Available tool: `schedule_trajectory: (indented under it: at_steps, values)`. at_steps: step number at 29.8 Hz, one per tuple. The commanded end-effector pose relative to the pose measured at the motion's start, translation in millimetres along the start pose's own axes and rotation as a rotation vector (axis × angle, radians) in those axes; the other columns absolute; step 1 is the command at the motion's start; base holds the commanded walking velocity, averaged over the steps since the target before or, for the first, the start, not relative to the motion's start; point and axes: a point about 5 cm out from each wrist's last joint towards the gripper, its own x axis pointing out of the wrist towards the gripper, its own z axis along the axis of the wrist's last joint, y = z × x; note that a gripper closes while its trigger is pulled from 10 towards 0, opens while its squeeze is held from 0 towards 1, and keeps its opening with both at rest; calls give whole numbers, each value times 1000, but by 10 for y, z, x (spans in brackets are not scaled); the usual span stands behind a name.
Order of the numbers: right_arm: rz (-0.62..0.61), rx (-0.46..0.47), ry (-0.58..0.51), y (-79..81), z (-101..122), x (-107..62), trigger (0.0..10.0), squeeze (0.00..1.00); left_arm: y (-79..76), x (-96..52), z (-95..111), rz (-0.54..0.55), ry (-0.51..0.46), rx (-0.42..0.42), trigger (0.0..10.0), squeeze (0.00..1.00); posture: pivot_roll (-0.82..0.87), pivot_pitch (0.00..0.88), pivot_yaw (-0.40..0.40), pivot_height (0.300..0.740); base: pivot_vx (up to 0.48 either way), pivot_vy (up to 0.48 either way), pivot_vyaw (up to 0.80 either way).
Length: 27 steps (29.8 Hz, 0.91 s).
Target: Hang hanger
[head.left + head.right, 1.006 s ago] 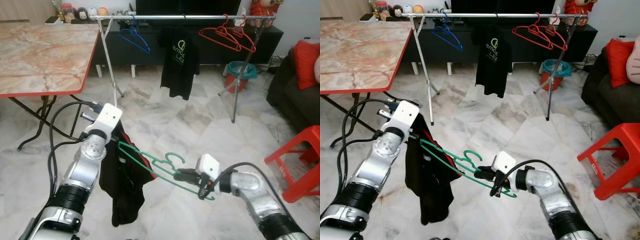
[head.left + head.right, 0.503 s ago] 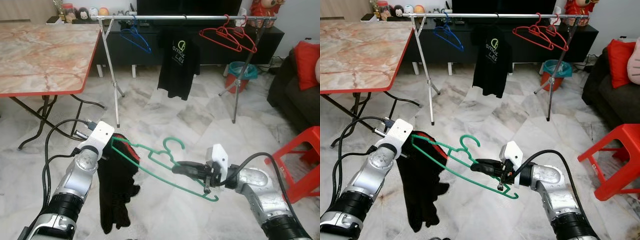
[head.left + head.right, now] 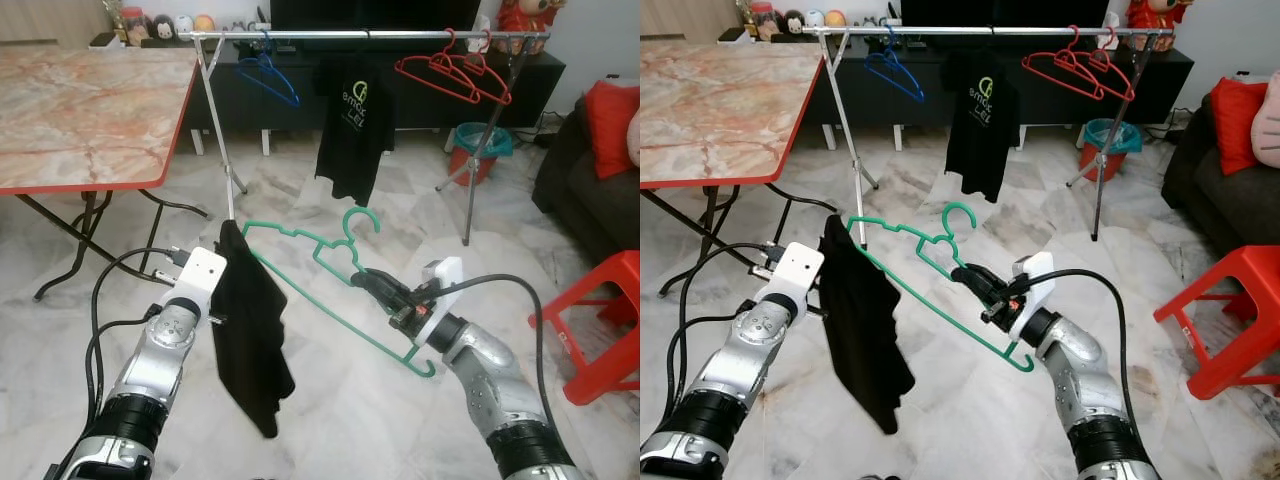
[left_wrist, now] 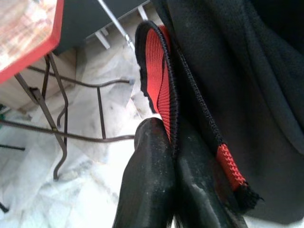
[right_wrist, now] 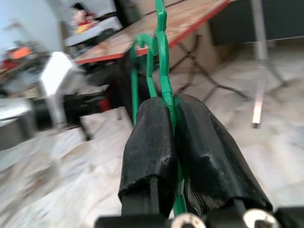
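Observation:
My right gripper [image 3: 368,284] is shut on the green hanger [image 3: 300,262] just below its hook and holds it slanted above the floor, hook up. In the right wrist view both fingers [image 5: 199,137] clamp the green wire. A black garment [image 3: 250,340] hangs down beside the hanger's left end. My left gripper [image 4: 172,142] is shut on that garment's red-lined edge [image 4: 159,80]. Further ahead stands the silver clothes rail [image 3: 300,35], carrying a blue hanger [image 3: 268,76], a black T-shirt [image 3: 358,115] and red hangers [image 3: 455,70].
A marble-topped folding table [image 3: 80,110] with a red rim stands at the left. A red stool [image 3: 600,325] is at the right, with a dark sofa and red cushion [image 3: 612,112] behind it. A teal bin [image 3: 482,140] sits by the rail's right leg.
My right gripper has lifted the green hanger and swung it more upright. The left gripper has come down with the garment, which still hangs from its fingers.

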Motion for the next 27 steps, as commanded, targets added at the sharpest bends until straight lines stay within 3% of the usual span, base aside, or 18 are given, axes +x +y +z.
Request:
schedule_trajectory:
  at_steps: [1,3,7,11,17,27]
  values:
    - [36,-78,-81,21,227,0,10000,0,-19,-30,-159,-17,67,-8,10000,0,34,0,-18,740,0,0,0]
    - [71,-117,32,5,147,-73,10000,0,42,-16,-81,19,31,-15,10000,0,36,0,-19,740,0,0,0]
    - [98,-147,145,-17,71,-142,10000,0,102,-7,-8,63,-6,-32,10000,0,33,0,-20,740,0,0,0]
    - [148,-236,371,-45,-118,-272,10000,0,222,-2,131,146,-81,-60,10000,0,35,0,-21,740,0,0,0]
    - [214,-291,552,-53,-247,-386,10000,0,352,-13,275,204,-157,-78,10000,0,38,0,-22,740,0,0,0]
    - [236,-461,841,-173,-282,-512,10000,0,363,-28,262,216,-170,-71,10000,0,38,0,-20,740,0,0,0]
